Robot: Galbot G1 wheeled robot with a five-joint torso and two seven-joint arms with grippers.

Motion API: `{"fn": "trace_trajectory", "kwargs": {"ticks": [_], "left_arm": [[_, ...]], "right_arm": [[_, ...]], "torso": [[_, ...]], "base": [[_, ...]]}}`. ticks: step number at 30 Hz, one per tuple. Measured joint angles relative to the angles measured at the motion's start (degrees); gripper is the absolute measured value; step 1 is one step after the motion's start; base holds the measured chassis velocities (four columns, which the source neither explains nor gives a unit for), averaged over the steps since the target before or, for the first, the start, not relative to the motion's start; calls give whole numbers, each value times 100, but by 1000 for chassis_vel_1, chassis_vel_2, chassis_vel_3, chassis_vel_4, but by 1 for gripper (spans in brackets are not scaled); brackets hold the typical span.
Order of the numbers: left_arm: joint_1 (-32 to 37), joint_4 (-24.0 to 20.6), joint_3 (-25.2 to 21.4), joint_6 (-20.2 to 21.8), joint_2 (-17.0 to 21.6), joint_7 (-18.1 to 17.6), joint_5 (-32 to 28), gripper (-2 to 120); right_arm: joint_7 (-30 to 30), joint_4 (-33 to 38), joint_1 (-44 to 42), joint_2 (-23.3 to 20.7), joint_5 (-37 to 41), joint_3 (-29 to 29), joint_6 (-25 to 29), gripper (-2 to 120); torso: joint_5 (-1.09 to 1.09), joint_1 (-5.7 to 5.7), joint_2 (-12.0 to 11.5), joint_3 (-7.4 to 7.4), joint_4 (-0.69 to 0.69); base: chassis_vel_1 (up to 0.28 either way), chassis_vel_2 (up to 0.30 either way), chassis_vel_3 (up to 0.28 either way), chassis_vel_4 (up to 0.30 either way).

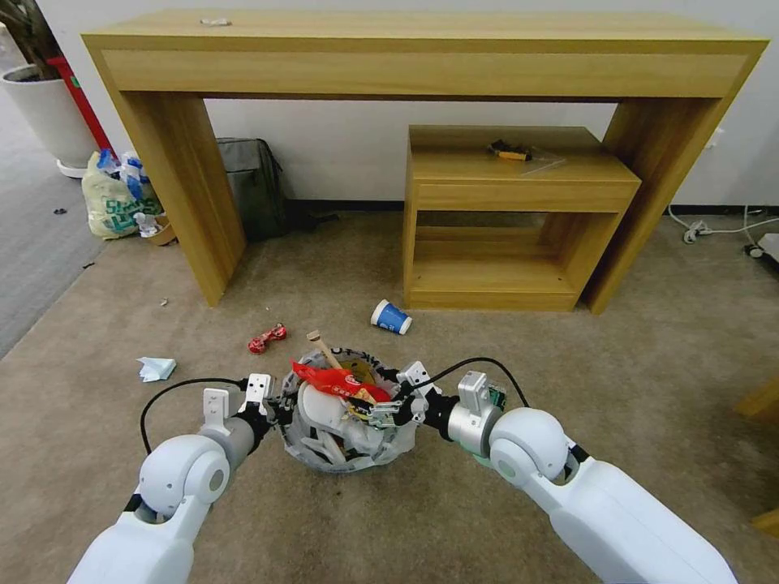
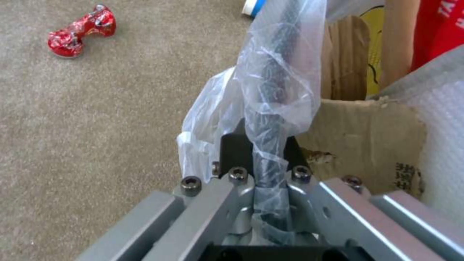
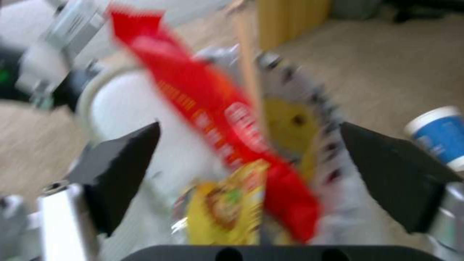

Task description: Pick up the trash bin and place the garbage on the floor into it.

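The trash bin [image 1: 345, 450], with a crinkly printed bag, sits low in front of me on the beige floor [image 1: 454, 503]. My left gripper [image 1: 280, 410] [image 2: 261, 145] is shut on its bag-covered rim [image 2: 270, 90]. Just over the bin's mouth, my right gripper [image 1: 375, 410] [image 3: 249, 127] is open, its black fingers [image 3: 121, 174] wide apart around a red wrapper [image 3: 227, 123] lying in the bin. A wooden stick [image 1: 324, 349], a white slipper [image 1: 318, 410] and cardboard [image 2: 367, 137] are also inside. Garbage on the carpet: a blue cup [image 1: 391, 316], a crushed red can [image 1: 267, 338] [image 2: 81, 32], crumpled paper [image 1: 156, 368].
A large wooden desk [image 1: 422, 57] stands ahead with a low wooden shelf [image 1: 511, 219] under it. A tied yellowish bag [image 1: 114, 203], a grey backpack [image 1: 251, 186] and a white plant pot [image 1: 45, 113] sit at the left. Cables [image 1: 714, 227] lie at the right.
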Motion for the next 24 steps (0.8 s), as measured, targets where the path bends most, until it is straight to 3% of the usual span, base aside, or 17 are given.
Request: {"fn": "trace_trajectory", "kwargs": {"ticks": [2, 6, 12, 24], "left_arm": [[13, -5, -15, 0, -4, 3, 1, 0], [143, -67, -163, 0, -23, 62, 28, 0], [323, -193, -373, 0, -34, 78, 36, 0], [617, -410, -604, -1, -179, 64, 112, 0]], "right_arm": [[48, 15, -23, 18, 0, 63, 18, 98], [690, 92, -409, 211, -142, 919, 118, 100], [1214, 103, -827, 344, -515, 1745, 164, 100], [1325, 21, -1497, 820, -917, 2526, 475, 100]], "torso": [[0, 0, 0, 0, 0], [0, 0, 0, 0, 0], [0, 0, 0, -1, -2], [0, 0, 0, 0, 0]], "base": [[0, 0, 0, 0], [0, 0, 0, 0], [0, 0, 0, 0], [0, 0, 0, 0]]}}
